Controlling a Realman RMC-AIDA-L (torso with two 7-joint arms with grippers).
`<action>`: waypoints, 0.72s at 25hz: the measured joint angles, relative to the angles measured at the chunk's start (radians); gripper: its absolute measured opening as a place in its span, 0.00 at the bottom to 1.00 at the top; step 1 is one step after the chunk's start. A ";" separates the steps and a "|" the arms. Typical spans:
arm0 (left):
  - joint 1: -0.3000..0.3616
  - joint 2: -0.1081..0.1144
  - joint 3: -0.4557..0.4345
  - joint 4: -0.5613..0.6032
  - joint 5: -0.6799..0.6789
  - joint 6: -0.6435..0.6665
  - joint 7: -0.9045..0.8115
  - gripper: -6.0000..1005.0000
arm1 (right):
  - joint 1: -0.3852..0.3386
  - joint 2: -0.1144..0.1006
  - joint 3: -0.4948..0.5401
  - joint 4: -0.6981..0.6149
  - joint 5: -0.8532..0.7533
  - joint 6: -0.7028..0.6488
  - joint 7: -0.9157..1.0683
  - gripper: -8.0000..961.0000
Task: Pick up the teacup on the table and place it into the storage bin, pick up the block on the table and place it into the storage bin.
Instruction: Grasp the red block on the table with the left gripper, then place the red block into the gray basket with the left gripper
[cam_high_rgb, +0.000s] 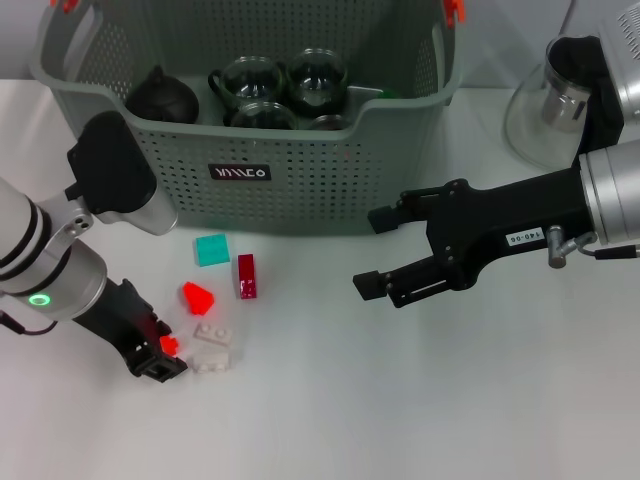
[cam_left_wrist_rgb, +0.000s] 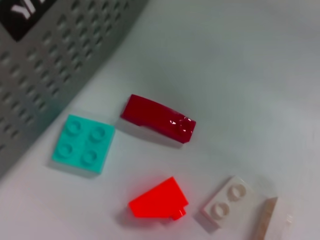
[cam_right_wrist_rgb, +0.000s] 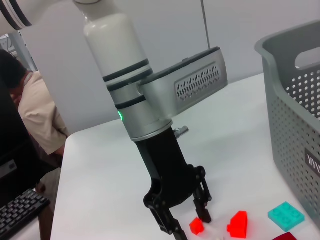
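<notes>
A clear rounded glass pitcher (cam_high_rgb: 545, 115) with a metal insert stands on the white table (cam_high_rgb: 400, 400) near its far right edge. Beyond the table's edge, a person in a beige shirt (cam_right_wrist_rgb: 30, 110) sits near a black keyboard (cam_right_wrist_rgb: 20, 212).

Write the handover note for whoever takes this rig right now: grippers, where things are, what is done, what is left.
Left gripper: low at the table, a small red block between its fingers; whether it is clamped cannot be told.
Right gripper: open, empty, hovering in front of the grey-green perforated storage bin.
In the bin: dark glass teacups and a black teapot.
On the table before the bin: teal square block, dark red block, bright red sloped block, white bricks.
Done: no teacup is left on the table.
Left: move the blocks into the bin.
</notes>
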 joint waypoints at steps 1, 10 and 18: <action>-0.003 0.001 0.000 -0.006 0.002 -0.003 -0.005 0.57 | 0.000 0.000 0.000 0.000 0.000 0.000 0.000 0.99; -0.009 0.003 0.000 -0.012 0.014 -0.004 -0.019 0.29 | -0.005 0.001 0.004 0.000 0.006 0.000 0.000 0.99; -0.008 0.008 -0.136 0.132 -0.068 0.108 -0.014 0.21 | -0.010 0.001 0.023 0.011 0.002 -0.018 -0.008 0.99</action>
